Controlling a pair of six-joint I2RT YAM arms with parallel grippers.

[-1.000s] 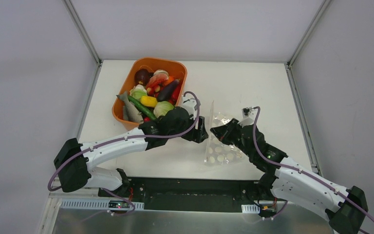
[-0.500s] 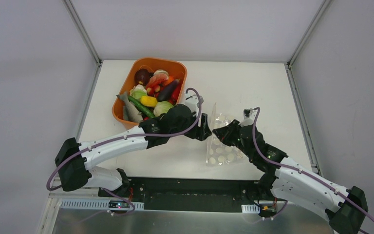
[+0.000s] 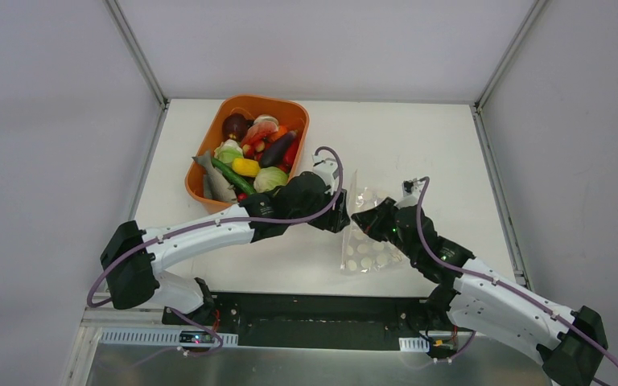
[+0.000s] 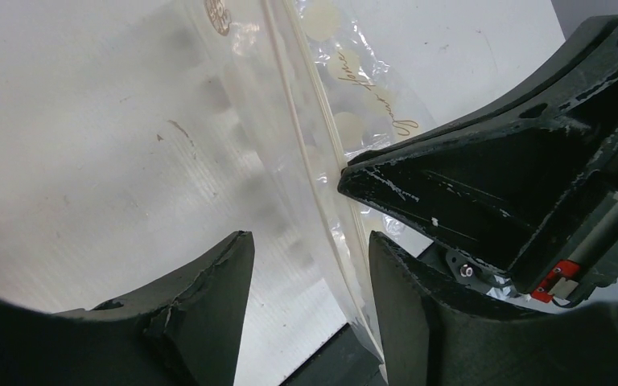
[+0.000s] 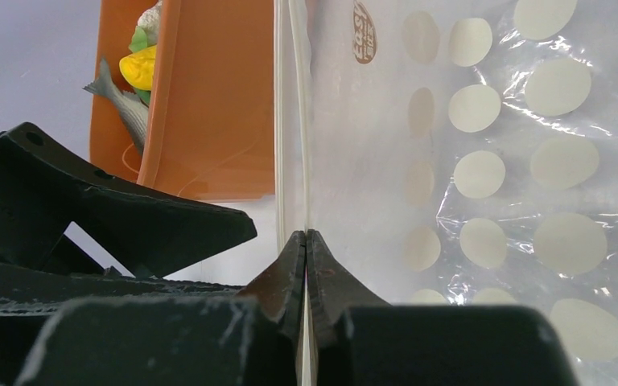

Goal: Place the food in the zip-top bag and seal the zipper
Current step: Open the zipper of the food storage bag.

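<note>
The clear dotted zip-top bag [image 3: 368,245] lies right of centre, its left edge lifted. My right gripper [image 3: 360,218] is shut on the zipper [image 5: 293,121] at that edge; the strip runs straight up from the closed fingertips [image 5: 306,241]. My left gripper [image 3: 343,217] is open, and the zipper edge [image 4: 288,112] passes between its jaws, close to the right finger [image 4: 418,314]. The right gripper's dark body [image 4: 491,185] sits just behind. The food [image 3: 249,154], toy vegetables of many colours, fills the orange tub [image 3: 299,108]. I see no food in the bag.
The orange tub [image 5: 217,104] stands at the back left, close behind the left wrist. A grey toy fish's tail hangs over its left rim. The table's dark front edge [image 4: 346,354] lies just below the bag's near corner.
My left gripper has moved slightly right at the bag's lifted left edge, and now straddles the zipper. My right gripper keeps its hold.
</note>
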